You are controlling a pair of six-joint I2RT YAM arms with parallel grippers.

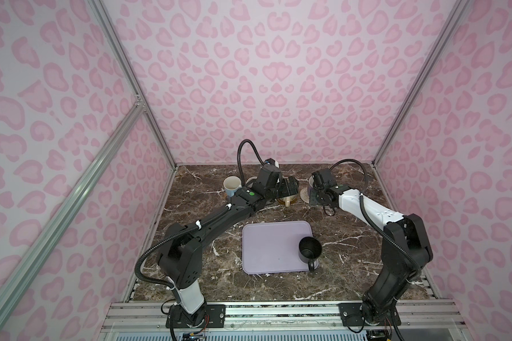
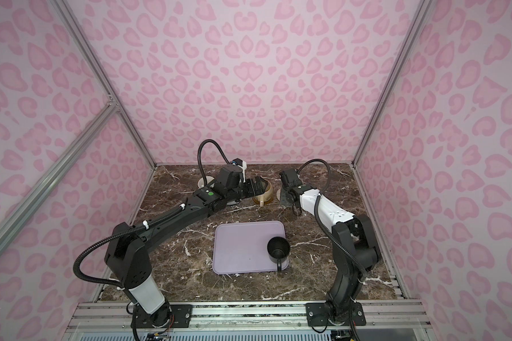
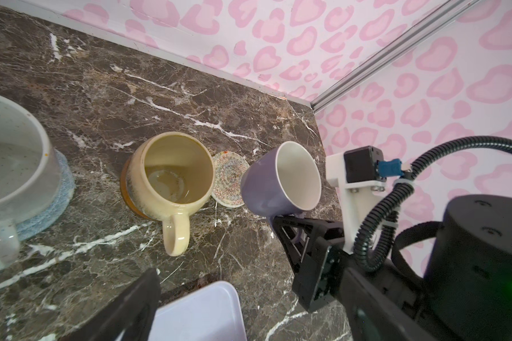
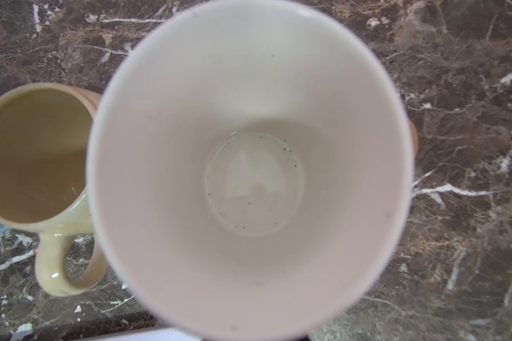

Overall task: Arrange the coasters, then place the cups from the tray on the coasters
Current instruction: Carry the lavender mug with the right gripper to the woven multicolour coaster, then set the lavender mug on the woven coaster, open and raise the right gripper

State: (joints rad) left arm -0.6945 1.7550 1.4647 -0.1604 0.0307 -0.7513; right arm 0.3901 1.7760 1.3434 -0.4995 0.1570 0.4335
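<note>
My right gripper [image 3: 293, 220] is shut on the handle of the lavender cup [image 3: 278, 180]. It holds that cup tilted, just off the marble, beside the beige woven coaster [image 3: 229, 177]; the cup's white inside [image 4: 249, 165] fills the right wrist view. The pale yellow cup [image 3: 172, 177] stands next to that coaster with a brown edge under it. A speckled white cup [image 3: 9, 177] sits on the grey-blue coaster [image 3: 56, 195]. My left gripper [image 1: 290, 186] hangs open above the yellow cup [image 1: 287, 200], with nothing in it. The black cup [image 1: 309, 251] stands on the tray [image 1: 266, 248].
A light blue cup [image 1: 232, 184] stands at the back left, half hidden by my left arm. The back wall runs close behind the row of cups. A tan edge [image 4: 413, 137] peeks out past the lavender cup. Bare marble surrounds the tray [image 2: 243, 251].
</note>
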